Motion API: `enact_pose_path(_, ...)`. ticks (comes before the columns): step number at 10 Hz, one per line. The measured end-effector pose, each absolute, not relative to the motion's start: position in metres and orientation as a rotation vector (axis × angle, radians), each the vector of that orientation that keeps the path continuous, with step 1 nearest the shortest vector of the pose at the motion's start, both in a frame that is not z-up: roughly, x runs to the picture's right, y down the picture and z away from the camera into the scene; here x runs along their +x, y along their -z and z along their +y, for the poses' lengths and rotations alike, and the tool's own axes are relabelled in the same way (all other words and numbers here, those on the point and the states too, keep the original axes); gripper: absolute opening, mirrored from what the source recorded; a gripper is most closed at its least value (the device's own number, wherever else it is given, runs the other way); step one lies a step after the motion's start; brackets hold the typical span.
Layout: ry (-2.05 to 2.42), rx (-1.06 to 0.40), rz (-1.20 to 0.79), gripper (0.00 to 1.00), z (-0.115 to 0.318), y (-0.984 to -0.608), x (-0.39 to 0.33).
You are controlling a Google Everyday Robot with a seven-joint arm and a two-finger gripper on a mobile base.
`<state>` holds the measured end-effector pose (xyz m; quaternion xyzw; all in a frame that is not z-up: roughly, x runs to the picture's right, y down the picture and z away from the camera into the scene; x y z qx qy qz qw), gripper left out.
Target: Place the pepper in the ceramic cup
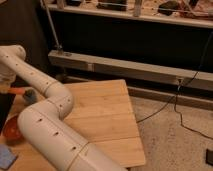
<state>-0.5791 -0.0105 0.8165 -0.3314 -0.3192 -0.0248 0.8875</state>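
Note:
My gripper [6, 88] is at the far left edge of the camera view, at the end of the white arm that runs from the bottom middle up and to the left. It is shut on the slim orange-red pepper [18, 91], which sticks out level to the right. The pepper's tip is just left of the small grey-blue ceramic cup [30, 96], at about rim height. The cup stands on the wooden table [100, 115] near its far left edge, and the arm partly hides it.
A round red-orange bowl [11, 129] sits at the left, in front of the cup. A flat blue-grey square [6, 156] lies at the bottom left. A metal rail and a dark shelf unit stand behind the table. Cables run over the floor on the right.

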Motion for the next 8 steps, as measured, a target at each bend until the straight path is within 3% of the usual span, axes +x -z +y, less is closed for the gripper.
enact_pose_path(8, -0.003, -0.705, -0.691, 0.36, -0.014, -0.835, -0.565)
